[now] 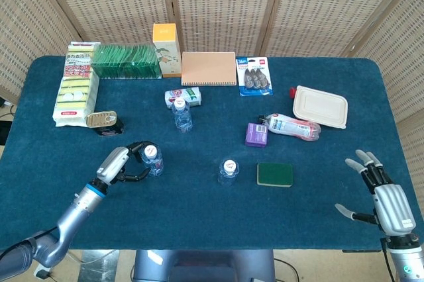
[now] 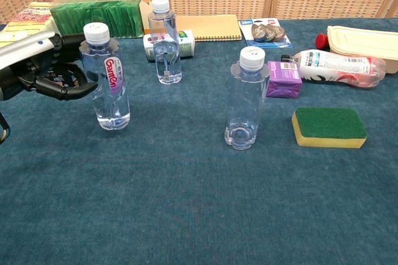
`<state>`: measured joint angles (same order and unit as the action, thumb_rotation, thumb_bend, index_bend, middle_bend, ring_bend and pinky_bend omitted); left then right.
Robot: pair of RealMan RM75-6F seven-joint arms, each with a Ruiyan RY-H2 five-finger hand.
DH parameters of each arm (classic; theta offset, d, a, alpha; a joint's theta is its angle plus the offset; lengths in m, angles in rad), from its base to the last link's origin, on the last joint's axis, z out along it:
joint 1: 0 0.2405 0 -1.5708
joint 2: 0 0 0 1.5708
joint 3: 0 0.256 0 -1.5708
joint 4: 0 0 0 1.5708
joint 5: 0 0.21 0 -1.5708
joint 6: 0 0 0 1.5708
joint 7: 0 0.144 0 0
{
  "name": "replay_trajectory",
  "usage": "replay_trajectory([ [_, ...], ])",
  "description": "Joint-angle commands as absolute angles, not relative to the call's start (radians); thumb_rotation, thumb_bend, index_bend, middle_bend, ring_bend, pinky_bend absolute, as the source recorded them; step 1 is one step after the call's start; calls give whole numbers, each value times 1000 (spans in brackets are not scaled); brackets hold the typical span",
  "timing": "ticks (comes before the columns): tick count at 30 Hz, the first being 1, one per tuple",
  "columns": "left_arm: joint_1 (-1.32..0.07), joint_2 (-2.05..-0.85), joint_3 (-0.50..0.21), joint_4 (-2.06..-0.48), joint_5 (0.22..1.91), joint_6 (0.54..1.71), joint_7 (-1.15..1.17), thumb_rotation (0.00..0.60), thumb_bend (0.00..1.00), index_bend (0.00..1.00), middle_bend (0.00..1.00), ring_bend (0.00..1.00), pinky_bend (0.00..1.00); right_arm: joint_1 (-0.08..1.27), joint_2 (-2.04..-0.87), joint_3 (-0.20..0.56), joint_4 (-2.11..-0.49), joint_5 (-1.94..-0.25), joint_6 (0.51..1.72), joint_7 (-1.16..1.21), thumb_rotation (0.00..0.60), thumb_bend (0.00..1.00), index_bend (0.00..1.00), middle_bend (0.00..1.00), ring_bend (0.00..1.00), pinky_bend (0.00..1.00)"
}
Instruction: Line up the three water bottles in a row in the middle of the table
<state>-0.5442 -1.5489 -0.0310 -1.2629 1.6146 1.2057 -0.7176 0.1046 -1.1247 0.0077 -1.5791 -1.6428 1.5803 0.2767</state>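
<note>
Three clear water bottles with white caps stand upright on the blue table. My left hand [image 1: 122, 163] [image 2: 45, 69] grips the red-labelled bottle [image 1: 152, 159] [image 2: 108, 79] at the front left, fingers curled round its side. A second bottle [image 1: 228, 171] [image 2: 247, 99] stands alone near the table's middle front. The third bottle [image 1: 181, 114] [image 2: 165, 41] stands further back, in front of a small lying can. My right hand [image 1: 383, 196] hovers open at the front right corner, far from all bottles, and shows only in the head view.
A green sponge [image 1: 275, 174] [image 2: 328, 126] lies right of the middle bottle. Behind it are a purple box [image 1: 256, 134] and a lying pink-labelled bottle [image 1: 291, 126]. A beige food box [image 1: 320, 106], a notebook [image 1: 209, 68], packs and a tin [image 1: 102, 120] line the back and left.
</note>
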Motion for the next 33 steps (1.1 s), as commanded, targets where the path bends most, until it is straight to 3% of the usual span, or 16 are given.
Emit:
replay_trajectory([
  [1,-542,-1548,-21,-1290,1659,1255,-738,600,401,327,366,288,469,105,-1124,9,-1581,-1643,1578,277,522,21,174,60,14,248],
  [5,-560,-1568,-20,-1330,1718,1302,-722,600,394,328,366,287,470,104,-1124,11,-1583,-1641,1575,276,521,21,174,61,14,247],
  [14,-629,-1660,-59,-1348,1687,1230,-621,600,396,327,366,288,470,101,-1119,15,-1584,-1640,1573,283,522,21,175,60,14,239],
  [33,-655,-1798,-60,-1209,1628,1206,-661,600,397,327,366,288,470,102,-1109,18,-1588,-1638,1558,306,524,21,175,60,14,238],
])
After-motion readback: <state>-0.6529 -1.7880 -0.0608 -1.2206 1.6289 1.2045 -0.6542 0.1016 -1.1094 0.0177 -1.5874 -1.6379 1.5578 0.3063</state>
